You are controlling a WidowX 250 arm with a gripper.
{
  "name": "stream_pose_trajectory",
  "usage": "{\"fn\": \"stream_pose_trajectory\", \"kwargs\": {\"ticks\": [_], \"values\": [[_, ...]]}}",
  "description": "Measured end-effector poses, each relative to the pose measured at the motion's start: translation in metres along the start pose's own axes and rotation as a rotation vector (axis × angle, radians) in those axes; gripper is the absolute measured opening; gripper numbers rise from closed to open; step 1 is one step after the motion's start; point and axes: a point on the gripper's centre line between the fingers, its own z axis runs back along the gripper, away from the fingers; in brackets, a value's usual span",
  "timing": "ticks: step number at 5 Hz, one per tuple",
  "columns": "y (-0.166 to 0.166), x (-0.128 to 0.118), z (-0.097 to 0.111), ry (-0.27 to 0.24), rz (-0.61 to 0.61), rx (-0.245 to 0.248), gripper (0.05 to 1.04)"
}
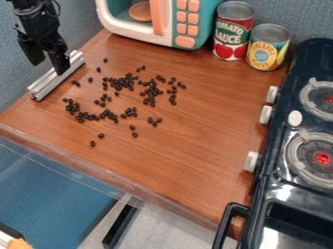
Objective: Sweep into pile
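Jaws spread, with a clear gap showing between them, the black gripper [48,67] is hanging down at the upper left, over the back left side of the brown counter [195,160]. One finger is standing nearer the blue wall, apart from the other, whose tip is overlapping the middle of a ridged silver bar [46,83]; whether that tip is pressing on the bar or only hovering in front of it, I cannot tell. Nothing is sitting between the two fingers.

The bar is lying at a slant along the counter's left edge. Just beyond it, the dark beans [109,115] are spreading over the left half of the counter in loose clusters. One cluster is running as a crooked band toward the front, others are gathering farther back, and single beans are lying apart around them, two of them nearest the front edge.

Behind the beans, a toy microwave [204,24] in teal, white and orange is standing at the back. A red can [231,36] and, just beside it, a yellow can [267,50] are standing upright in the back right corner. A dark toy stove [276,194] is lining the right side, its white knobs [251,161] facing the counter.
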Motion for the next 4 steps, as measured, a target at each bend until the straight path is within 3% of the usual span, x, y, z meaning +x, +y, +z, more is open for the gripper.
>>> {"fn": "stream_pose_trajectory", "kwargs": {"ticks": [1, 2, 4], "values": [[-0.0036, -0.0059, -0.0160, 0.033, 0.006, -0.027, 0.998], [-0.0028, -0.0061, -0.0184, 0.036, 0.006, -0.019, 0.952], [-0.0080, -0.0082, -0.0247, 0.041, 0.012, -0.053, 0.383]]}}
